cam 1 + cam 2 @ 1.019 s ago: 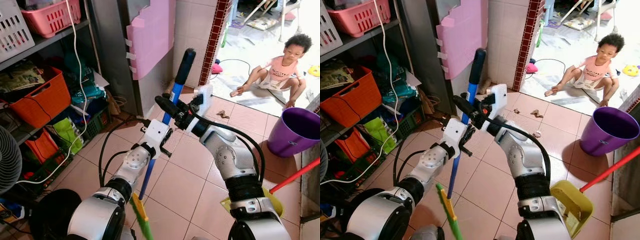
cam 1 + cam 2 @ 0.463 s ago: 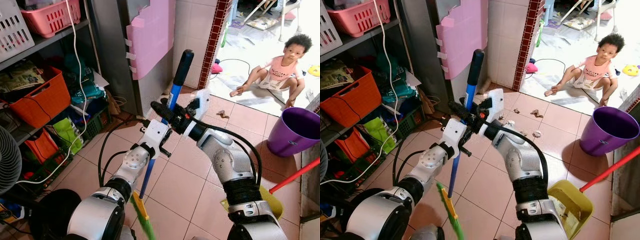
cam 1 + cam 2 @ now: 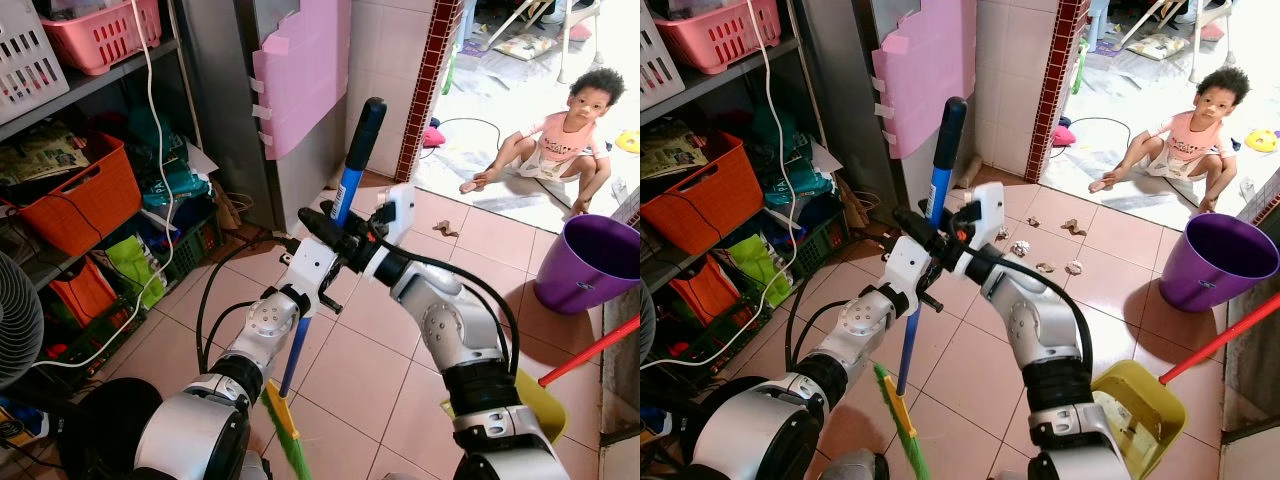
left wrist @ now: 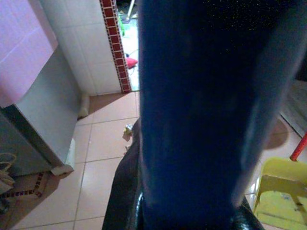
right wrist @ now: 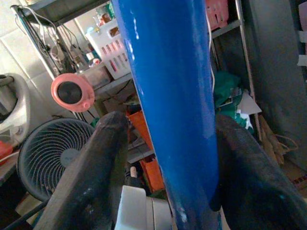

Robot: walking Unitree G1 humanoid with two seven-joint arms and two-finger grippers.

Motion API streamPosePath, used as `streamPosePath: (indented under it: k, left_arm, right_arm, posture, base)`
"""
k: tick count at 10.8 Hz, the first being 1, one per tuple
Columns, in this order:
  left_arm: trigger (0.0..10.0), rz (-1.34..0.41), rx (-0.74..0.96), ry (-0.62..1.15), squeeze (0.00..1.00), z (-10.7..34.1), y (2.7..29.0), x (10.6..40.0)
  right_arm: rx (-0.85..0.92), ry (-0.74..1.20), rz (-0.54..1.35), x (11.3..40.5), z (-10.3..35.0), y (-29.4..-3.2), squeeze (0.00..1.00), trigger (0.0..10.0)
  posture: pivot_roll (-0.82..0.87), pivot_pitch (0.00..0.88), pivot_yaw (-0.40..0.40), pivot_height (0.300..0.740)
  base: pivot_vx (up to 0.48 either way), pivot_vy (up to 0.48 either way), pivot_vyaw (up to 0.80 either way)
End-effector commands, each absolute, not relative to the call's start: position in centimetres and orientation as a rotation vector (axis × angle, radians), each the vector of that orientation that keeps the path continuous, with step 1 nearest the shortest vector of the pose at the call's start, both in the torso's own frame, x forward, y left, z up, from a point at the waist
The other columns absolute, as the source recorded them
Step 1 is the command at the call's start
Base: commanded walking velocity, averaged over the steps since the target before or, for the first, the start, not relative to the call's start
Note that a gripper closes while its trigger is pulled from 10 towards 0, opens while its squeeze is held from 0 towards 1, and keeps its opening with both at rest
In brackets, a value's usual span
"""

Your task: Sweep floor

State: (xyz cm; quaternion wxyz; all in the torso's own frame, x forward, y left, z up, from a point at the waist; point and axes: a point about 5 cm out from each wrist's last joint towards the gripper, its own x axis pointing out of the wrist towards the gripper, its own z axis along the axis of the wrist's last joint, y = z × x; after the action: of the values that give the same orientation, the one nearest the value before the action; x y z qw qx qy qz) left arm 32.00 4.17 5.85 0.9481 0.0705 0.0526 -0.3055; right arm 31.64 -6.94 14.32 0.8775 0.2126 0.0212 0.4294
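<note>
I hold a broom upright in front of me: a blue handle (image 3: 345, 195) with a black top grip (image 3: 367, 122) and a green and yellow head (image 3: 283, 430) low by my body. My left gripper (image 3: 322, 285) is shut on the handle at mid height. My right gripper (image 3: 322, 226) is just above it. In the right wrist view its black fingers (image 5: 98, 167) stand on either side of the blue handle (image 5: 168, 96), with a thin gap on one side. Bits of litter (image 3: 1073, 228) lie on the pink tiles near the doorway.
A yellow dustpan (image 3: 1145, 405) with a red handle (image 3: 1220, 340) sits at my right, a purple bucket (image 3: 1215, 262) beyond it. A person (image 3: 1195, 125) sits on the floor in the doorway. Shelves with crates (image 3: 75, 195) and a fan (image 3: 15, 330) line the left.
My right gripper has barely moved at the broom handle, and its fingers straddle it. The handle's top has shifted slightly left. The left gripper has kept its hold.
</note>
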Motion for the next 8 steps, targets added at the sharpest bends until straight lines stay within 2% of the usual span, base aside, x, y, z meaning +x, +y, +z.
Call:
streamPosePath:
  k: [1,3,4,5,8]
  left_arm:
    - [0.0,-0.627,0.152,0.045,0.00,7.40,3.67,32.84]
    - [0.0,-0.629,0.151,0.045,0.00,7.40,3.62,32.82]
    - [0.0,-0.631,0.151,0.045,0.00,7.41,3.60,32.82]
    - [0.0,-0.632,0.150,0.045,0.00,7.40,3.55,32.80]
    - [0.0,-0.637,0.148,0.047,0.00,7.34,3.43,32.71]
  right_arm:
    - [0.443,0.073,0.935,31.13,13.89,-5.87,0.00,10.0]
    - [0.451,0.074,0.924,31.17,13.77,-5.74,0.00,10.0]
    - [0.459,0.069,0.923,31.27,13.83,-5.70,0.00,3.5]
    - [0.470,0.068,0.915,31.47,13.88,-5.64,0.00,0.0]
    - [0.472,0.070,0.916,31.43,13.72,-5.60,0.00,0.0]
  posture:
    - [-0.11,0.000,0.039,0.740]
    - [-0.11,0.000,0.039,0.740]
    - [-0.11,0.000,0.039,0.740]
    - [-0.11,0.000,0.038,0.740]
    - [-0.11,0.000,0.035,0.740]
  base:
    - [0.000,0.000,0.00]
    - [0.000,0.000,0.00]
    - [0.000,0.000,0.00]
    - [0.000,0.000,0.00]
    - [0.000,0.000,0.00]
